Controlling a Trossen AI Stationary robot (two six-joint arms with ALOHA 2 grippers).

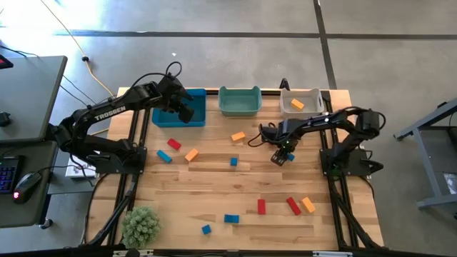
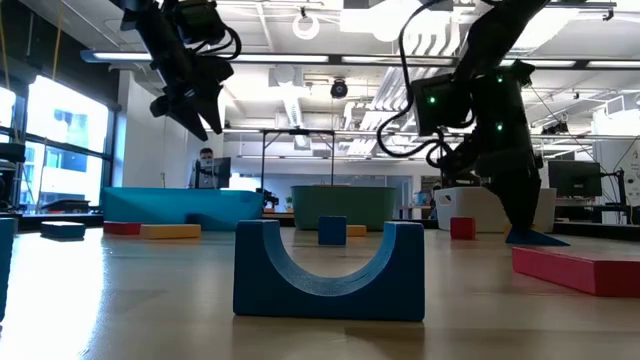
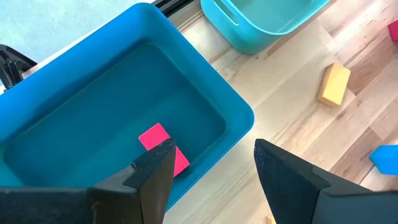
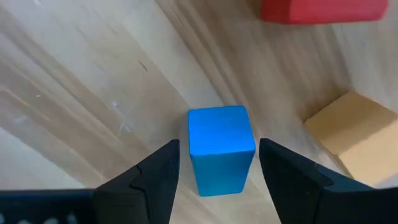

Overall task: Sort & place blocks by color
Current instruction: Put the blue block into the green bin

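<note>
Closest to the low camera stands a blue arch-shaped block [image 2: 329, 268], its hollow turned upward, with a red bar [image 2: 578, 268] lying at about three o'clock from it. From above, the bench [image 1: 214, 193] carries a scatter of blocks: a red one [image 1: 174, 144], an orange one [image 1: 191, 154] and a blue one [image 1: 164, 156] toward nine o'clock of its middle, a small blue cube [image 1: 233, 162] near the middle, an orange block [image 1: 238, 135] toward twelve, and red [image 1: 261, 206], red [image 1: 293, 205] and orange [image 1: 308, 205] pieces toward five o'clock.

Along the twelve o'clock edge sit three bins: a blue bin [image 1: 198, 116], a teal bin [image 1: 239, 101] and a white-grey bin [image 1: 300, 104] with an orange block [image 1: 297, 104] inside.

The left end effector [image 3: 211, 171] hangs over the blue bin's rim, its fingers spread apart with nothing between them; a red block [image 3: 163, 147] lies on that bin's floor.

The right end effector [image 4: 217, 168] is low over the bench toward three o'clock, fingers parted on either side of a blue block [image 4: 221, 148] without touching it. A red block [image 4: 320, 9] and an orange block [image 4: 351, 134] lie just beyond.

A potted green plant [image 1: 141, 225] stands at seven o'clock.
</note>
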